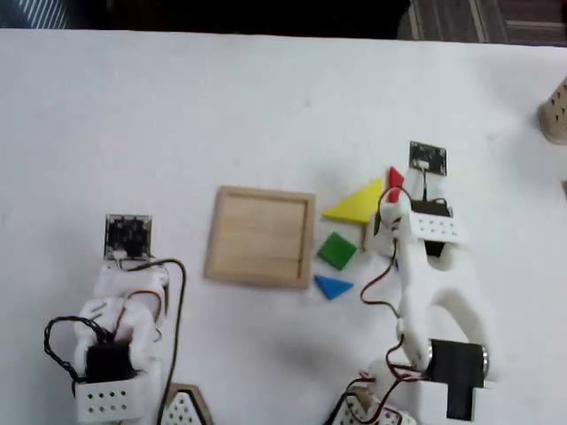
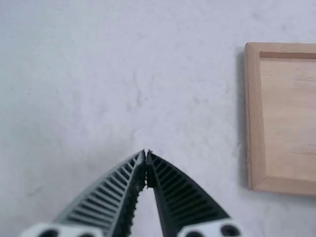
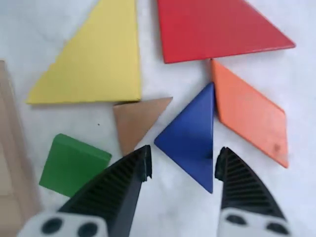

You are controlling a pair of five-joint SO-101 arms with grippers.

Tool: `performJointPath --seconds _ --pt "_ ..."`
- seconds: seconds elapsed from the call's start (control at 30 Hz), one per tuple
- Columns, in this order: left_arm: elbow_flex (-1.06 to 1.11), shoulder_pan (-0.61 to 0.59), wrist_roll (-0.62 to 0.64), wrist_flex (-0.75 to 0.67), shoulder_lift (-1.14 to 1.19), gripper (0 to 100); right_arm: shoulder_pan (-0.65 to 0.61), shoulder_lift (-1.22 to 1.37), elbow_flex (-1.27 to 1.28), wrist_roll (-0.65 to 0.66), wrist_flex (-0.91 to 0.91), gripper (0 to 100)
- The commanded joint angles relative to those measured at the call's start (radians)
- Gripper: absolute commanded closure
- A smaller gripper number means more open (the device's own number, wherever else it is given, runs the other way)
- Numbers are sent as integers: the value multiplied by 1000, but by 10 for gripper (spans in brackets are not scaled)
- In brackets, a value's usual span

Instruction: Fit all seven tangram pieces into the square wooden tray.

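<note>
**High view.** The square wooden tray [image 1: 261, 237] lies at the centre of the frame on the white table [image 1: 266, 97], with no piece inside it. The tangram pieces are grouped just right of the tray. The yellow triangle [image 1: 357, 204] is uppermost beside the tray's upper right corner. The red triangle [image 1: 395, 178] is above and right of it. The green square [image 1: 337, 251] is lower, near the tray's right edge. A light blue triangle [image 1: 333, 286] is lowest, off the tray's lower right corner. The right arm [image 1: 425, 266] stands over the right side of this group. The left arm [image 1: 124, 292] sits at lower left, left of the tray and well apart from all pieces.

**Right wrist view.** The right gripper [image 3: 183, 155] is spread open above the pieces. A dark blue triangle [image 3: 192, 138] lies on the table in the gap between its fingers; contact cannot be told. A brown triangle [image 3: 138, 121] is just beside one finger, and an orange parallelogram [image 3: 249, 113] touches the dark blue triangle's far edge.

**Left wrist view.** The left gripper [image 2: 147, 154] is closed tip to tip, holding nothing, over bare table beside the tray's rim.
</note>
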Motion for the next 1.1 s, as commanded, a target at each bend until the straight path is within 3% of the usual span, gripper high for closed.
performJointPath --seconds 0.0,0.17,0.43,0.9,1.07 --pt "-3 -19 -31 -23 -8 973 -16 22 -58 -6 -58 779" --pt "-3 -19 -31 -23 -8 973 -5 151 -124 5 -85 779" --pt "-3 -19 -31 -23 -8 973 28 311 -292 5 71 779" --pt "-3 -19 -31 -26 -8 973 24 317 -298 84 124 779" --pt "-3 -19 -31 -28 -8 973 -4 317 -296 176 142 776"
